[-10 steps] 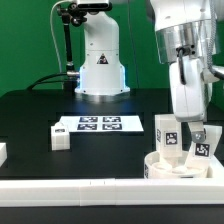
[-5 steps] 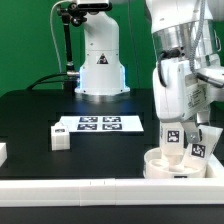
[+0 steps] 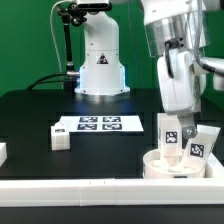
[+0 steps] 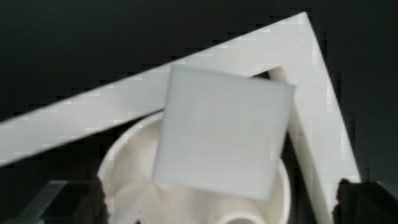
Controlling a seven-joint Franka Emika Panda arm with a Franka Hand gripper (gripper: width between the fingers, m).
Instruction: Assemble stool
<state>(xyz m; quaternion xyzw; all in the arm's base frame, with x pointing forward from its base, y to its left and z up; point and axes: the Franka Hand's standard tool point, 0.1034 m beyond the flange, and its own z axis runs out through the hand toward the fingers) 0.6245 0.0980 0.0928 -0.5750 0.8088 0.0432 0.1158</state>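
Observation:
The round white seat [image 3: 172, 168] lies at the exterior view's right, against the front rail. Two white tagged leg blocks stand in it: one upright [image 3: 168, 135], one tilted [image 3: 203, 144]. My gripper [image 3: 173, 112] is around the top of the upright leg, tilted, not touching it. In the wrist view the leg [image 4: 222, 130] fills the middle, with the seat [image 4: 128, 160] behind it. My gripper [image 4: 214, 205] is open, its dark fingers [image 4: 68, 200] well clear of the leg on both sides.
A loose leg block [image 3: 60, 138] lies left of the marker board [image 3: 100, 124]; another white part [image 3: 2, 152] sits at the left edge. White rails [image 3: 70, 186] border the front and meet in a corner [image 4: 302, 60]. The robot base [image 3: 100, 65] stands behind.
Half a second ago my gripper was down around the upright leg. It has now opened. The legs and seat have not moved.

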